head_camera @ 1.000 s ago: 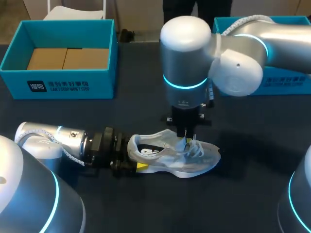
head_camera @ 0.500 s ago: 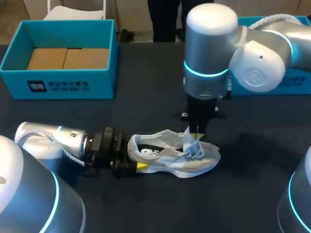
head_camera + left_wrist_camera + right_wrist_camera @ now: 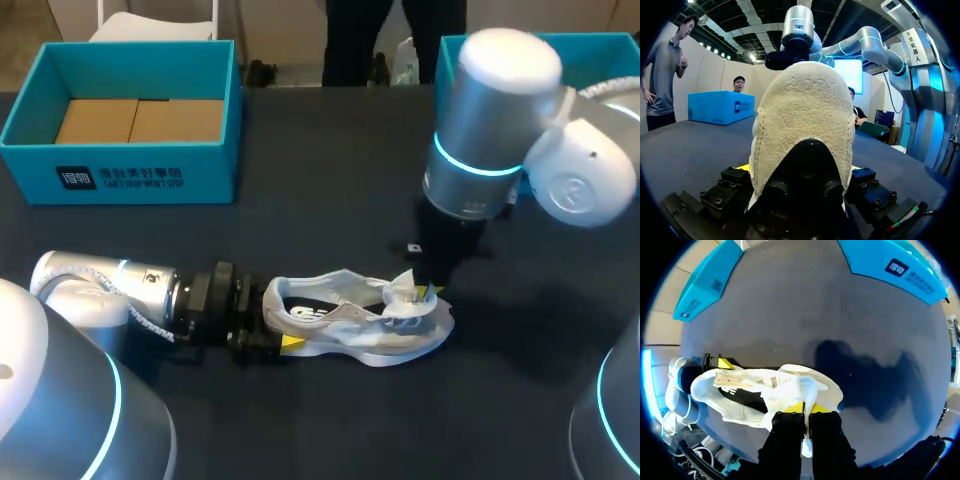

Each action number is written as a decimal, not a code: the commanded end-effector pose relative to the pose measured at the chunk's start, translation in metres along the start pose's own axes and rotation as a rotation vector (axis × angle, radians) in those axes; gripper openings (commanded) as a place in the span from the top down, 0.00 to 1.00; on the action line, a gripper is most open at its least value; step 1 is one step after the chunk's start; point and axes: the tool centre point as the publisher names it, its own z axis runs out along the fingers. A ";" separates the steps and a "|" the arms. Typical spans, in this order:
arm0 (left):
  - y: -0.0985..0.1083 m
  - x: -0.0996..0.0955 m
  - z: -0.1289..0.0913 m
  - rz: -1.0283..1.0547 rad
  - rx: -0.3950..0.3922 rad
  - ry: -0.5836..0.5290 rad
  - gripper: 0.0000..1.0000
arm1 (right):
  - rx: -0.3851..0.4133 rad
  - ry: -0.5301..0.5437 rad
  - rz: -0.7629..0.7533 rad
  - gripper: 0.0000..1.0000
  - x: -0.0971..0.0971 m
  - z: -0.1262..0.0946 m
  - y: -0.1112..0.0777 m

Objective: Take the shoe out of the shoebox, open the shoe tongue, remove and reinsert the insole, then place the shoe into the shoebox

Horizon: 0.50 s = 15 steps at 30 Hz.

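In the head view the shoe (image 3: 355, 325) lay on the dark worktop (image 3: 300, 200), well apart from the open teal shoebox (image 3: 130, 175) — so the taking-out looked done. The left arm (image 3: 110, 285) stretched low along the worktop to the shoe's back end. The right arm (image 3: 490, 150) stood over the toe end, its wrist hiding most of its jaws beside the raised tongue (image 3: 403, 291).

In the left wrist view the heel (image 3: 802, 125) filled everything ahead, clamped from both sides by the left jaws. The rest of the shoe was hidden behind it.

In the right wrist view the right jaws were almost together, pinching the white tongue material. Opening the tongue seemed to be in hand — the insole work and the return to the shoebox remained. The insole itself could be made out.
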 end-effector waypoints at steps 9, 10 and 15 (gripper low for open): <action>0.000 0.001 0.000 -0.001 0.000 -0.003 1.00 | -0.007 0.177 0.022 0.51 -0.012 0.005 -0.009; 0.000 0.001 0.000 -0.001 0.000 -0.003 1.00 | -0.007 0.165 0.024 0.45 -0.012 0.001 -0.011; 0.000 0.001 0.000 -0.001 0.000 -0.003 1.00 | 0.004 0.082 0.043 0.10 -0.009 -0.031 -0.016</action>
